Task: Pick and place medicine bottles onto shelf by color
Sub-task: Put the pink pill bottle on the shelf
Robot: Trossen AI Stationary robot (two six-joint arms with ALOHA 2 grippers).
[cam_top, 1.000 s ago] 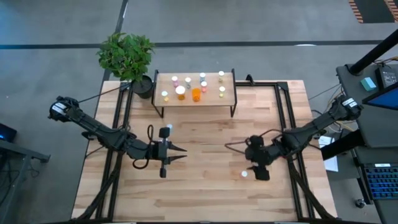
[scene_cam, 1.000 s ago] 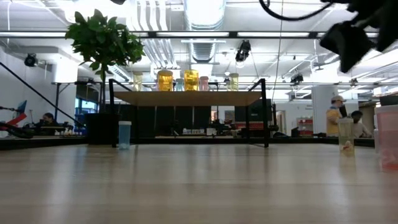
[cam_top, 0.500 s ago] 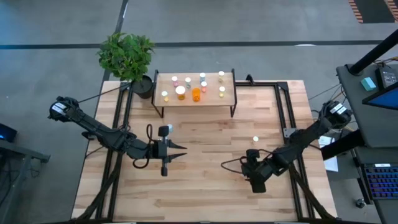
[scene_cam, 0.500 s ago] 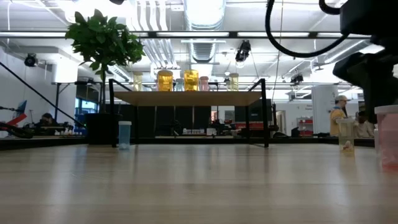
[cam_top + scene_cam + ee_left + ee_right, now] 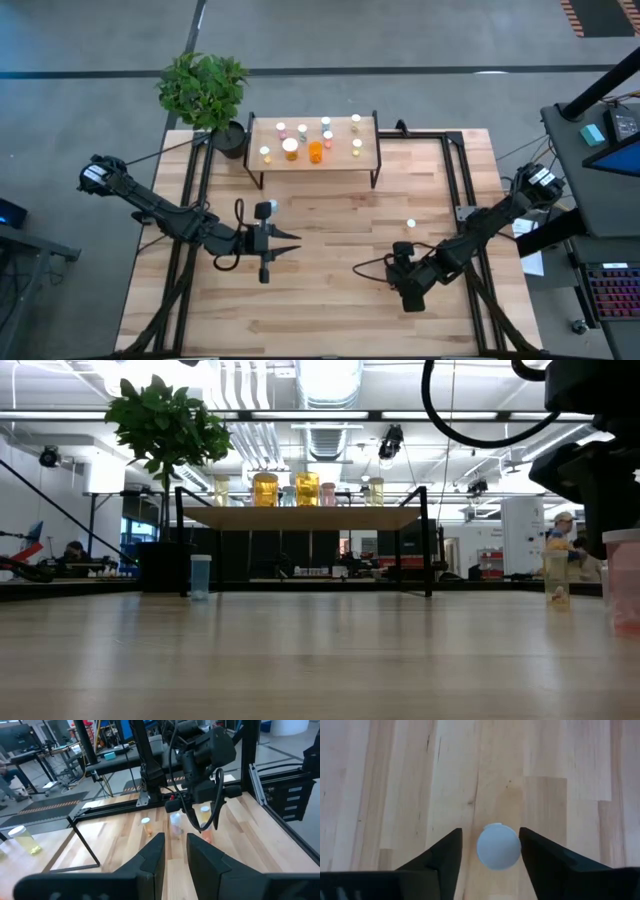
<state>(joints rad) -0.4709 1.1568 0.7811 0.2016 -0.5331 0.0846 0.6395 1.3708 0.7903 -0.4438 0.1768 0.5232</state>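
High view to wrist views: right hand astride a white-capped bottle

High view: the shelf (image 5: 340, 157) stands at the far edge of the counter (image 5: 330, 330), beside a potted plant (image 5: 203, 88). On the shelf sit about ten small bottles, among them an orange one (image 5: 316, 151) and a larger white-capped one (image 5: 290, 147). The left hand (image 5: 290, 243) hangs over the counter's left half, in front of the shelf and pointing toward the middle. The right hand (image 5: 408, 293) is low over the near right part, pointing down, and it hides whatever lies under it. A lone white-capped bottle (image 5: 411, 224) stands on the counter a little beyond it.

Low view: the shelf carries yellow and pinkish bottles in a row. A bluish bottle (image 5: 200, 575) stands on the counter by the shelf's left leg. At the right edge the right arm's dark bulk hangs above a pinkish bottle (image 5: 625, 585), with a small yellowish bottle (image 5: 556, 575) just beside it.

Left wrist view: the left hand's fingers stand narrow, with a thin gap between them and nothing in it. Ahead, the right arm stoops over three bottles on the counter. One of them, a blurred bluish one, is right under its hand.

Right wrist view: the right hand is about half open. A round white cap (image 5: 498, 846) sits upright between its fingers, and a sliver of wood shows on the left side only, the right finger being right at its edge.
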